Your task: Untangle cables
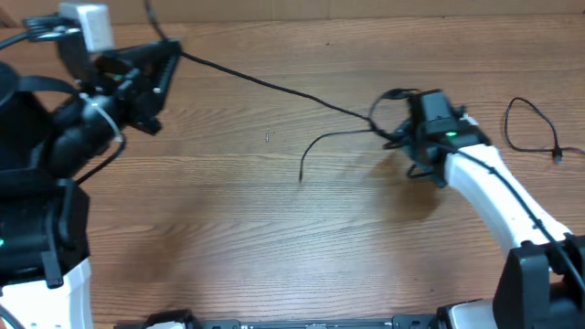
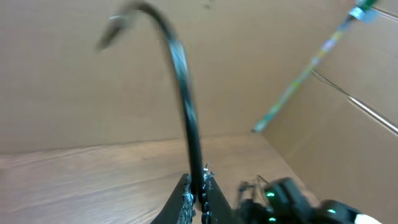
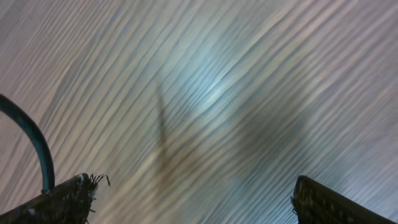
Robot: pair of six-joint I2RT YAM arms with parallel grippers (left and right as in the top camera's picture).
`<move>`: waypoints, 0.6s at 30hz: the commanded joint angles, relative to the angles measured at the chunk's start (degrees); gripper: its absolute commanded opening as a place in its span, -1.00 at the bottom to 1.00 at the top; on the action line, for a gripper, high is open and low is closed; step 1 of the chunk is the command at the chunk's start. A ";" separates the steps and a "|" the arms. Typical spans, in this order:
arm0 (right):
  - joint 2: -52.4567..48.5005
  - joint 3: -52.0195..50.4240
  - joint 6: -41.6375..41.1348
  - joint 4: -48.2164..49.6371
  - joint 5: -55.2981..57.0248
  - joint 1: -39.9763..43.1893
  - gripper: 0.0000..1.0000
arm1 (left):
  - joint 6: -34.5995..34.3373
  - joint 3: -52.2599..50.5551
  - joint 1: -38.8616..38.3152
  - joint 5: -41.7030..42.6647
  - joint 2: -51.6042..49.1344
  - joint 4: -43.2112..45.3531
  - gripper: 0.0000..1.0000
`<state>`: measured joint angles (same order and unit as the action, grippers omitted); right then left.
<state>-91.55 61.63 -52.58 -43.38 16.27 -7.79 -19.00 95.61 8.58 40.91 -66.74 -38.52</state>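
A long cable is being pinched between the fully closed fingers of the left gripper near the table's far left corner. From there it is being stretched toward the right gripper, whose jaws are being held wide apart, gripping nothing, over its tangled loops. A second cable is lying near the right edge.

Seen from my left wrist, the cable is smeared, and its far tip is too blurred to tell whether there is a plug. The bottom edge cuts off my left jaws. Seen from my right wrist, the tabletop is streaked with blur. Overhead, my right arm hides part of the cable knot, and a speck is too small to tell.
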 commanded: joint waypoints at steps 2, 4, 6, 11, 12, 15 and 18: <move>-0.15 0.31 0.59 -0.26 4.94 7.96 1.00 | -0.92 2.75 5.90 -1.46 1.14 0.39 -0.92; -0.15 0.31 0.66 0.00 4.94 10.75 1.00 | -0.90 2.75 8.31 -1.49 0.96 0.50 -0.91; -0.15 0.31 2.23 0.90 4.92 13.33 1.00 | -0.92 2.75 11.02 -1.46 0.90 0.59 -0.91; -0.15 0.33 5.14 2.69 -0.44 19.30 0.99 | -0.98 2.75 18.01 -1.46 0.66 -0.76 -0.91; -0.13 0.33 8.90 3.32 -6.82 20.35 1.00 | -1.03 2.75 18.88 -1.20 0.46 -1.55 -0.92; -0.13 0.33 21.14 4.46 -29.42 21.49 0.52 | -0.98 2.75 19.47 -0.76 -0.46 -5.57 -0.91; 0.02 0.35 28.72 3.91 -47.71 20.68 -0.40 | -0.96 2.75 18.86 -0.70 -2.01 -9.20 -0.92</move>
<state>-91.61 61.60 -35.70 -39.57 -7.22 14.24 -19.59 96.97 27.81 40.69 -67.13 -46.17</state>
